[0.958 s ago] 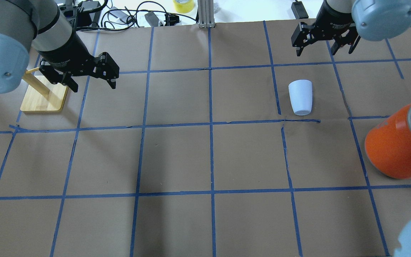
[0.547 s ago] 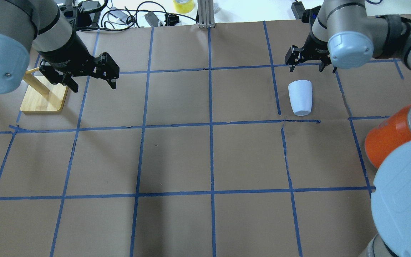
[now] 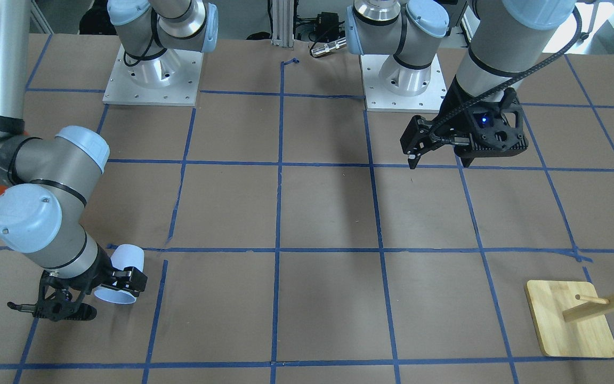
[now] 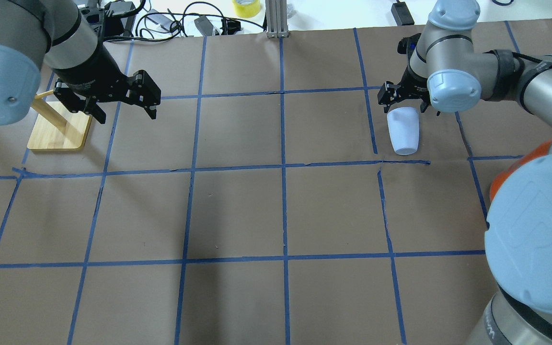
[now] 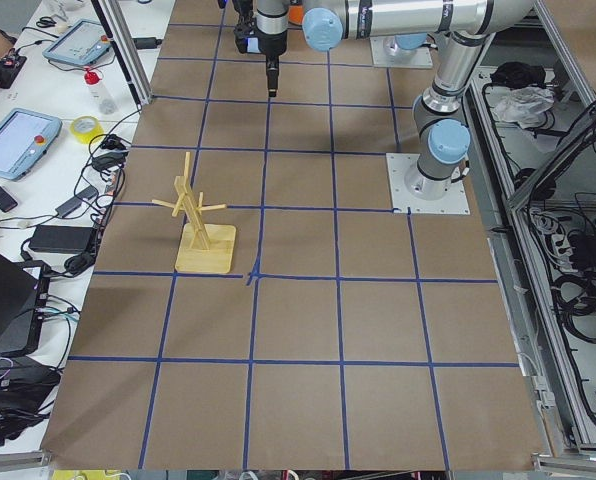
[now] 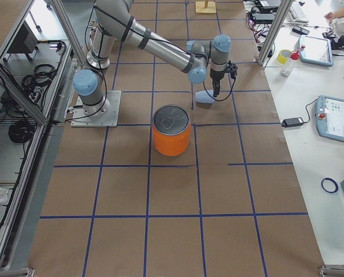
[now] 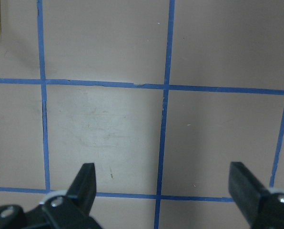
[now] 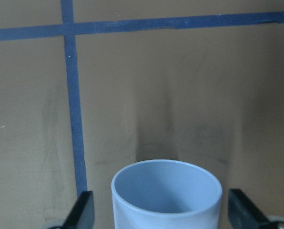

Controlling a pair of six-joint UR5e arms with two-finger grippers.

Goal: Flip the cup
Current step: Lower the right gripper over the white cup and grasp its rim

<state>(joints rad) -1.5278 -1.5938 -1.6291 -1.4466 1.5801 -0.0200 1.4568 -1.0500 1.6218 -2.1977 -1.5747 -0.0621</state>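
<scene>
The pale lavender-blue cup (image 4: 403,132) lies on its side on the brown paper, its mouth pointing away from the robot's base. It also shows in the front view (image 3: 126,262) and the right side view (image 6: 203,98). My right gripper (image 4: 408,106) is open, low at the cup's mouth end, with one finger on each side of the rim. Its wrist view looks into the cup's mouth (image 8: 166,191) between the fingertips (image 8: 82,214). My left gripper (image 4: 125,115) is open and empty, hovering far to the left over bare paper (image 7: 163,186).
A large orange can (image 6: 172,131) with a silver lid stands near the robot's side of the cup, mostly hidden by my right arm in the overhead view (image 4: 520,163). A wooden peg stand (image 4: 58,132) sits by the left gripper. Cables and yellow tape (image 4: 246,7) lie beyond the far edge.
My right gripper has come down and toward the cup, from beyond it to straddling its mouth end. The cup and the left arm have not moved.
</scene>
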